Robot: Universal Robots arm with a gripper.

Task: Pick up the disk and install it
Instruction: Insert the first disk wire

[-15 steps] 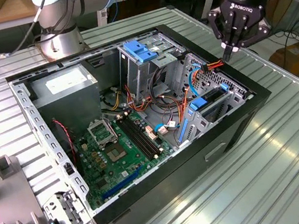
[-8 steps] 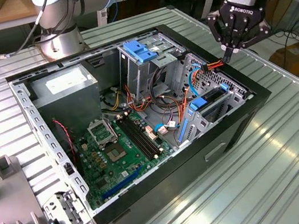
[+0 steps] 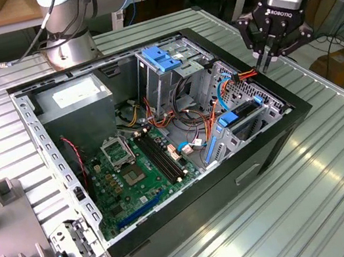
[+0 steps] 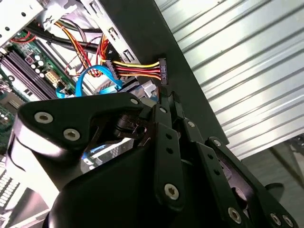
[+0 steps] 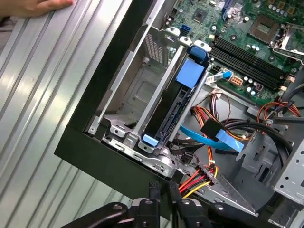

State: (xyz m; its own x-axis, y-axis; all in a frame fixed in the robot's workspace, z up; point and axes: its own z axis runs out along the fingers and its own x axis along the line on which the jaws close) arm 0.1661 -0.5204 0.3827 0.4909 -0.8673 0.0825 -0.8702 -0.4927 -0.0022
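Exterior view: the gripper [image 3: 266,63] hangs empty, fingers slightly open, over the case [image 3: 274,140] edge, beside the power cable [image 3: 247,75]. The disk [image 3: 240,115] stands edgewise in its bay; any descent risks snagging those wires.

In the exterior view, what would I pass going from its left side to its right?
From the left: grey fixture → power-supply box → motherboard → blue handle → disk → gripper.
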